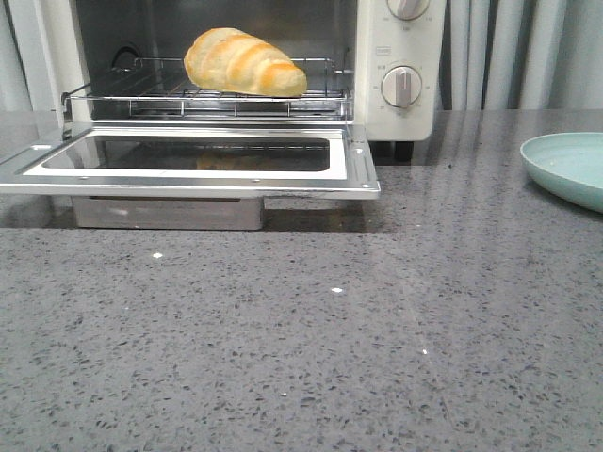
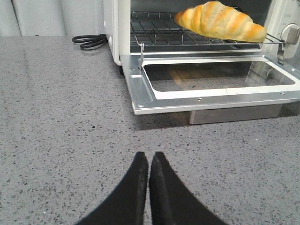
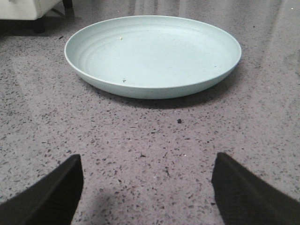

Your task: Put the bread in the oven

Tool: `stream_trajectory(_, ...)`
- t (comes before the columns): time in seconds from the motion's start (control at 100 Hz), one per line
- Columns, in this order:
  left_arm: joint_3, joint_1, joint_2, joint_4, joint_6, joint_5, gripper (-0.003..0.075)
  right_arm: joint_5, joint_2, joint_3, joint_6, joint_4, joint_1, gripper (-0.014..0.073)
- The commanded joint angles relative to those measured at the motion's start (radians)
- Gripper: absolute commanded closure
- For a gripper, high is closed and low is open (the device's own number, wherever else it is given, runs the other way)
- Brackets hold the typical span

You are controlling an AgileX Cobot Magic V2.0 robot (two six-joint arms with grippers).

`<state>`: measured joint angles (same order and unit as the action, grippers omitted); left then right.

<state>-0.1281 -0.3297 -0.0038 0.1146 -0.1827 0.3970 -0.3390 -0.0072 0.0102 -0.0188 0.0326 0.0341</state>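
Even, soft indoor light; the oven [image 1: 400, 71] door throws a dark shadow on the speckled counter [image 1: 377, 358], slight glare, all views sharp

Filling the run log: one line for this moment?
bread: on oven rack | door: open | left pincer: shut, empty | right pincer: open, facing plate

You are seeing the oven [image 1: 396, 104] cropped at the front view's top and the plate [image 1: 565, 169] running off its right edge, while both grippers are staying outside that view
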Motion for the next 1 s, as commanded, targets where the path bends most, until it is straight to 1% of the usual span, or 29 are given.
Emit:
stream_trajectory(0.0,-0.028,0.002,-0.024,-0.008,-0.009,-0.085,0.0741,0.02,-0.021,0.024,0.007,0.0,-0.001,0.0076)
stream_trajectory(0.11,-0.025,0.002,-0.024,-0.008,-0.009,-0.085,0.0741,0.02,-0.021,0.024,0.007,0.0,-0.001,0.0076)
stream_trajectory(0.26,0.018,0.012,-0.024,0.014,-0.009,-0.131,0.0741,0.02,-0.021,0.024,0.007,0.0,-0.001,0.0076)
stream_trajectory(0.33,0.05,0.054,-0.024,0.016,-0.009,-0.172,0.0741,0.02,-0.021,0.024,0.007,0.0,-0.001,0.0076)
stream_trajectory(0.45,0.111,0.163,-0.024,-0.037,-0.004,-0.246,0.0741,0.02,-0.021,0.024,0.007,0.0,-0.001,0.0076)
stream_trajectory(0.57,0.152,0.23,-0.024,-0.052,-0.001,-0.266,0.0741,0.02,-0.021,0.024,0.007,0.0,-0.001,0.0076)
stream_trajectory(0.61,0.152,0.24,-0.024,-0.052,0.005,-0.247,0.0741,0.02,-0.021,0.024,0.007,0.0,-0.001,0.0076)
stream_trajectory(0.76,0.152,0.248,-0.024,-0.071,0.104,-0.229,0.0741,0.02,-0.021,0.024,0.007,0.0,-0.001,0.0076)
stream_trajectory(0.99,0.152,0.301,-0.024,-0.08,0.105,-0.177,0.0741,0.02,-0.021,0.024,0.007,0.0,-0.001,0.0076)
